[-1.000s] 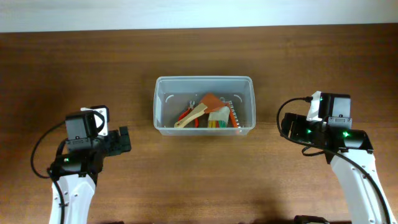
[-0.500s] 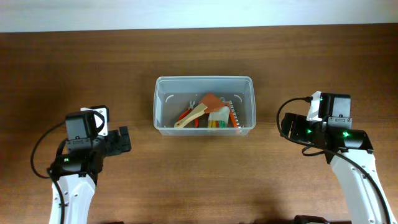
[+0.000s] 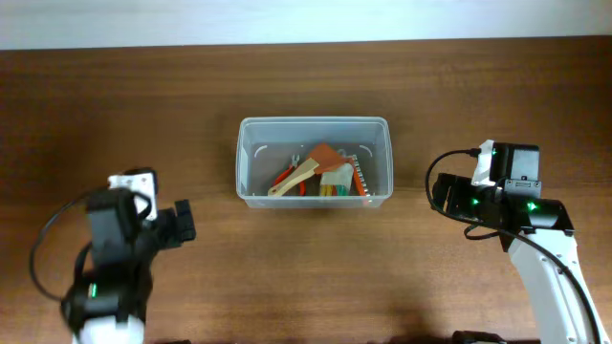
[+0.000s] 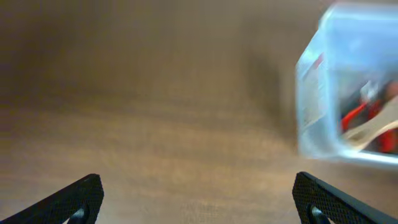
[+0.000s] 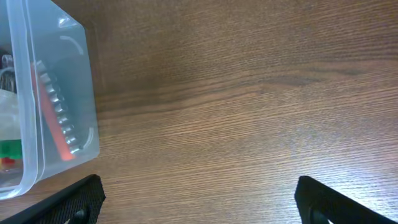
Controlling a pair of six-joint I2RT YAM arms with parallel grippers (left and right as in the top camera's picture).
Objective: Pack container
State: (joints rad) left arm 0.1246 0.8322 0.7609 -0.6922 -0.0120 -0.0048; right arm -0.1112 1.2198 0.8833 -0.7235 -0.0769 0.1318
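Observation:
The clear plastic container (image 3: 251, 158) stands at the table's middle and holds several small tools, red, orange, green and wooden. It shows blurred at the right of the left wrist view (image 4: 311, 93) and at the left edge of the right wrist view (image 5: 62, 93). My left gripper (image 3: 184, 222) is open and empty over bare wood, left of and nearer than the container; its fingertips (image 4: 199, 199) are wide apart. My right gripper (image 3: 436, 194) is open and empty just right of the container, its fingertips (image 5: 199, 202) wide apart.
The brown wooden table (image 3: 306, 86) runs to a pale wall at the far edge. Black cables loop from both arms at the near left and near right.
My left arm has risen a little and its view is blurred by motion. The right arm and the container have not moved.

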